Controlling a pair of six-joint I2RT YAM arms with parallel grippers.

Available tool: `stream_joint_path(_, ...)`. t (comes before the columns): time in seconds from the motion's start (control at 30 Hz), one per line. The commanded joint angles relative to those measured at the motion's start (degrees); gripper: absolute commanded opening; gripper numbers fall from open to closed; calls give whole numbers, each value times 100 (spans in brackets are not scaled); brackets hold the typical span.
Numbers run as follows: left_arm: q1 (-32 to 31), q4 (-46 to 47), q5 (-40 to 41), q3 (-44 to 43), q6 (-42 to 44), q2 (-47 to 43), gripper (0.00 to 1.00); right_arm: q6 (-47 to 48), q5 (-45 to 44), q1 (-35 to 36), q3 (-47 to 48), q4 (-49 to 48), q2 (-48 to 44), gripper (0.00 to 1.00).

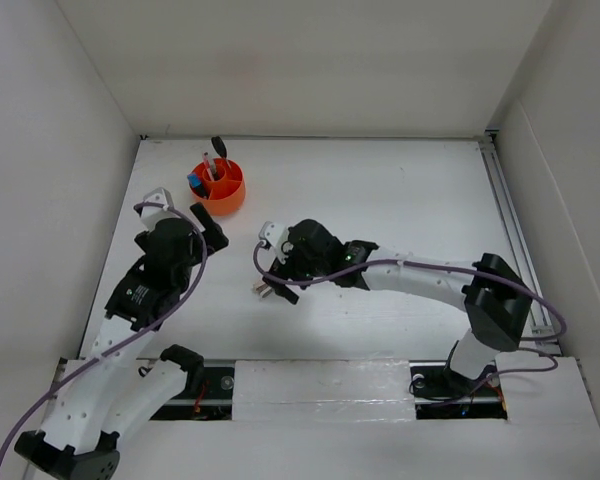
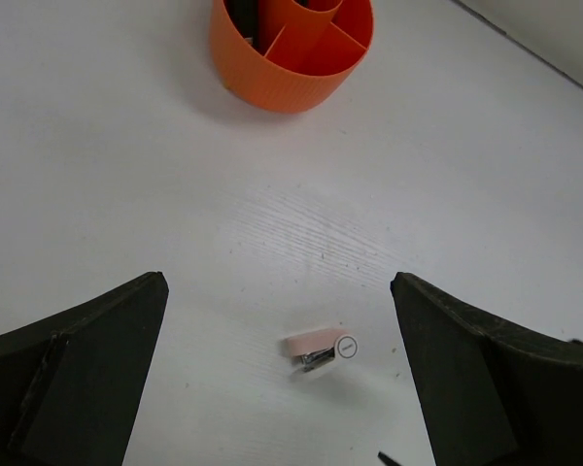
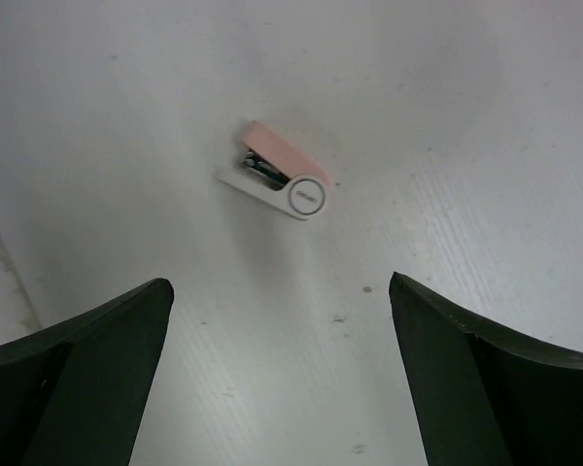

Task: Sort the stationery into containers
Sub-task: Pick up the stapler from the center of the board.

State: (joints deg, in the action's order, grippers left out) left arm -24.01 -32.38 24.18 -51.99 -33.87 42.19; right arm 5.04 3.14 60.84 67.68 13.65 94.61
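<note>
Small pink-and-white stapler (image 3: 277, 184) lying loose on the white tabletop (image 1: 400, 200), nothing gripped.
The right arm's fingers (image 3: 97, 369) are spread wide and empty, poised over the stapler, which lies just ahead of the gap between them, untouched. The left arm's fingers (image 2: 87, 369) are equally wide apart, hold nothing and also face the stapler. The round orange plastic tub with inner dividers (image 1: 220, 187) stands well apart, far left, with stationery upright inside.
</note>
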Motion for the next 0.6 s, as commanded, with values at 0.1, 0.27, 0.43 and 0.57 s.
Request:
stream_joint_path(0.1,10,13,437,-83,-276,-308,100,1174,1442,-422,797,41,619,99)
stream_joint_path(0.27,10,-278,1044,-154,-639,-861,100,1912,3070,-915,1537,718,1209,94)
stream_joint_path(0.43,10,-163,913,-75,-586,-1091,100,2027,2877,-969,1713,902,1411,93)
stream_joint_path(0.57,10,-93,720,-75,-454,-959,100,2168,3026,-1039,2213,1297,1841,93)
